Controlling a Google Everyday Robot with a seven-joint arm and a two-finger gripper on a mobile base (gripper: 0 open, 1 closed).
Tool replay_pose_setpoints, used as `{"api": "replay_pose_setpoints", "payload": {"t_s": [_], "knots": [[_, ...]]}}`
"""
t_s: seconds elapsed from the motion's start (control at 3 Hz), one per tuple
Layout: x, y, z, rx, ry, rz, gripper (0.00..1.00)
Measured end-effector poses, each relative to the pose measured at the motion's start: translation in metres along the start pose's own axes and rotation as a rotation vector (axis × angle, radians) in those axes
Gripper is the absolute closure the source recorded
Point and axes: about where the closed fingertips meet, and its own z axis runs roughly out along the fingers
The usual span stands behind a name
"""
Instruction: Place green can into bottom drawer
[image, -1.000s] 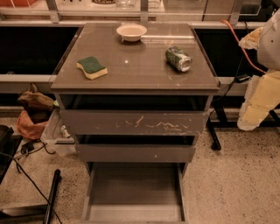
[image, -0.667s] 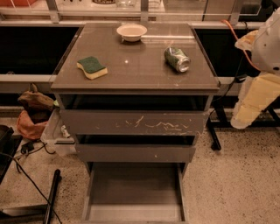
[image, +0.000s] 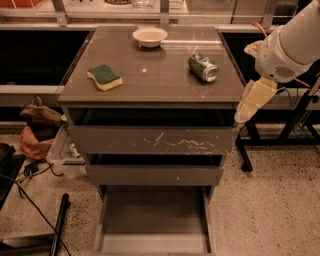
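Note:
The green can (image: 203, 67) lies on its side on the cabinet top (image: 160, 85), toward the right, with its silver end facing front right. The bottom drawer (image: 150, 216) is pulled out below the two upper drawers, and its flat floor is bare. My gripper (image: 252, 101) hangs from the white arm (image: 292, 42) just off the cabinet's right front corner. It is to the right of the can and higher than it, and it touches nothing and holds nothing.
A green-topped yellow sponge (image: 104, 77) lies on the left of the top and a white bowl (image: 150, 36) at the back. The scratched-front drawer (image: 152, 140) and the middle drawer (image: 155, 175) stand slightly open. Bags (image: 37, 127) and cables (image: 30, 200) lie on the floor at the left.
My arm and gripper have moved left, from well right of the cabinet to its right front corner. The can and the drawers have not moved.

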Motion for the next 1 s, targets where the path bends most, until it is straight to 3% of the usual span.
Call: {"api": "replay_pose_setpoints", "payload": {"t_s": [0.33, 1.0], "knots": [[-0.002, -0.002, 0.002, 0.006, -0.010, -0.004, 0.00], [-0.020, -0.083, 0.050, 0.090, -0.136, -0.052, 0.00]]}}
